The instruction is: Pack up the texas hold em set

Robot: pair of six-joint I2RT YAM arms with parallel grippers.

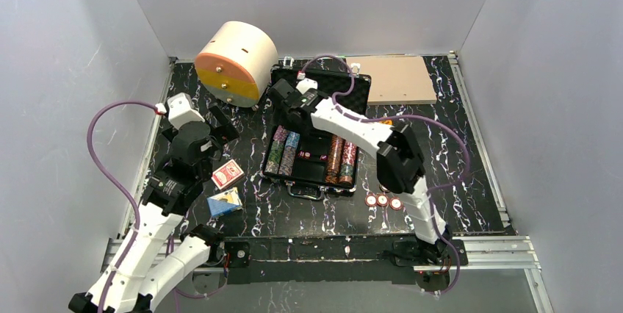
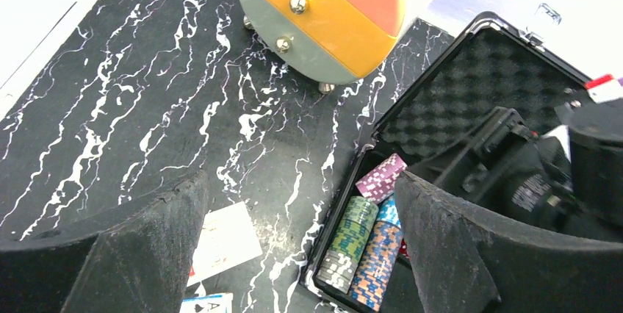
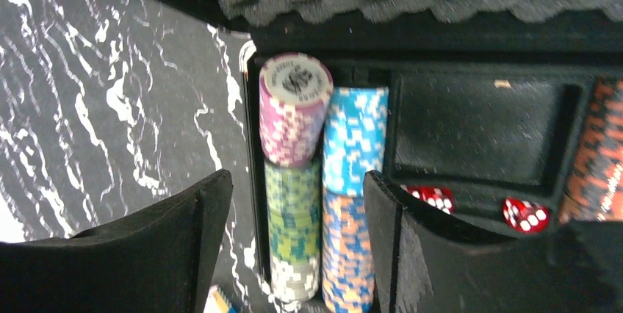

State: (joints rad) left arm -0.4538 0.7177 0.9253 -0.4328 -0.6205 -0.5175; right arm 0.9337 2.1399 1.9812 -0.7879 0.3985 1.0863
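The black briefcase (image 1: 317,183) lies open mid-table, its foam-lined lid (image 1: 329,81) leaning back. Striped poker chips (image 1: 283,150) fill its left rows and more chips (image 1: 340,159) its right rows. My right gripper (image 1: 283,101) hovers open over the case's far left corner; in the right wrist view its fingers (image 3: 411,247) straddle the chip rows (image 3: 294,210), gripping nothing. Red dice (image 3: 525,214) lie in a middle slot. A red card deck (image 1: 228,174), a blue card deck (image 1: 224,201) and round buttons (image 1: 383,200) lie on the table. My left gripper (image 1: 224,126) is open and empty.
A big cream cylinder (image 1: 235,62) with an orange-yellow face stands at the back left, close to the case's lid. A flat tan board (image 1: 393,80) lies at the back right. White walls enclose the black marbled table (image 1: 455,166) on three sides.
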